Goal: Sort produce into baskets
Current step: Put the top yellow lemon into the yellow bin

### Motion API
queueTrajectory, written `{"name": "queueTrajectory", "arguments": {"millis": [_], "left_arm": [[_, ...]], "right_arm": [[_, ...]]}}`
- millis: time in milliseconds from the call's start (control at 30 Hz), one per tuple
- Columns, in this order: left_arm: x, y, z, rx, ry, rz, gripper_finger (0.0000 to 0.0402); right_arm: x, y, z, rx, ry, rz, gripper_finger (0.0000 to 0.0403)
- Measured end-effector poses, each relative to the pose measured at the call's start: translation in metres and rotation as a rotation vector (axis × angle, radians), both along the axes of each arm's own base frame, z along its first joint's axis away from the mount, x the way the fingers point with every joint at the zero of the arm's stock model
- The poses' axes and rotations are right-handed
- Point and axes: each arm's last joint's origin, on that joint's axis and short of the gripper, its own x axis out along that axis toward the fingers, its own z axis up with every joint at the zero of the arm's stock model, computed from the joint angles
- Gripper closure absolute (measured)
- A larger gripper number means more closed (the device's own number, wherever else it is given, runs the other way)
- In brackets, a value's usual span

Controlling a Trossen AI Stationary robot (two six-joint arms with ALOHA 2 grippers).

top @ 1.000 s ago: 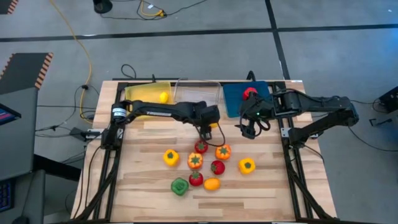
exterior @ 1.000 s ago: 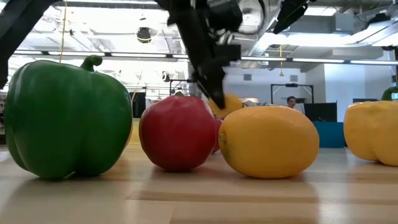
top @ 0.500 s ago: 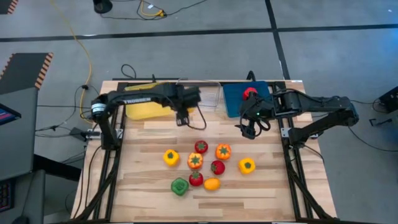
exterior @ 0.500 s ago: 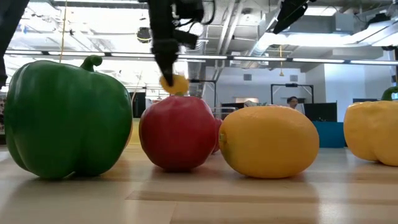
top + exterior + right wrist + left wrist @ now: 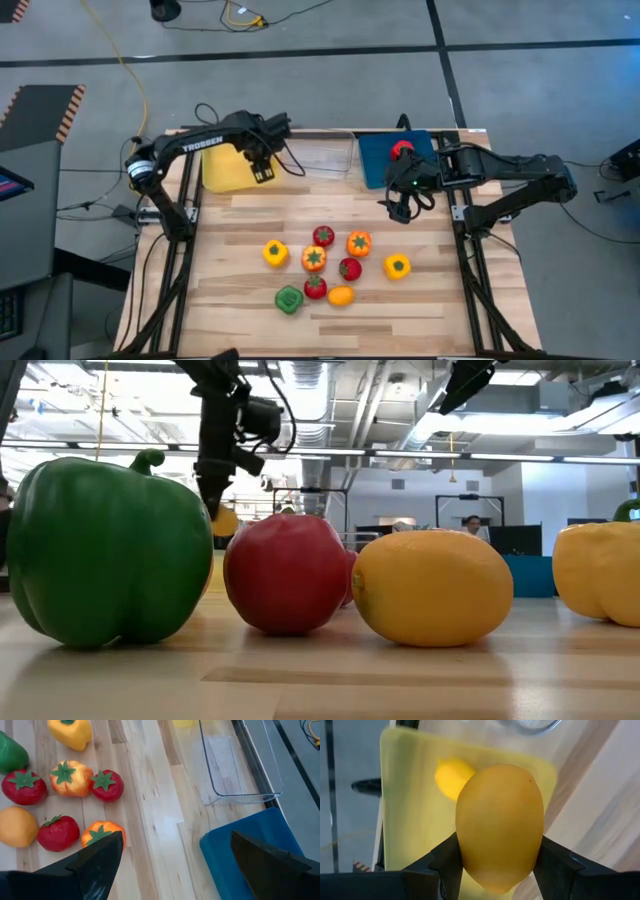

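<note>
Left gripper [image 5: 262, 172] hangs over the yellow basket [image 5: 222, 168], jaws clamped on a lemon [image 5: 500, 826] sitting squarely between them, another lemon [image 5: 451, 778] lying in the basket below. Right gripper [image 5: 402, 208] waits wide open beside the blue basket [image 5: 378, 160].

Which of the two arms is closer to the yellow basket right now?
Left. Its end effector hangs over the yellow basket, shut on a lemon. The right end effector is open, far across the table in front of the blue basket.
</note>
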Motion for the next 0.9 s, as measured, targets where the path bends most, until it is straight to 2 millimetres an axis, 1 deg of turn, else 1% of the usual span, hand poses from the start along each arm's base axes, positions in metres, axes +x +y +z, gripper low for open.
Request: {"name": "queueTrajectory", "arguments": {"millis": [133, 367, 700, 900], "left_arm": [[-0.009, 0.009, -0.010, -0.014, 0.024, 0.024, 0.0209], [-0.019, 0.016, -0.025, -0.026, 0.034, 0.076, 0.0192], [-0.020, 0.018, -0.025, 0.008, 0.048, 0.073, 0.0186], [-0.020, 0.019, -0.025, 0.032, 0.052, 0.101, 0.0155]], "right_arm": [[0.000, 0.000, 0.000, 0.000, 0.000, 0.000, 0.0007], [0.000, 0.000, 0.000, 0.000, 0.000, 0.001, 0.0007], [0.000, 0.000, 0.000, -0.001, 0.000, 0.001, 0.0007], [0.000, 0.000, 0.000, 0.000, 0.000, 0.001, 0.0007]]}}
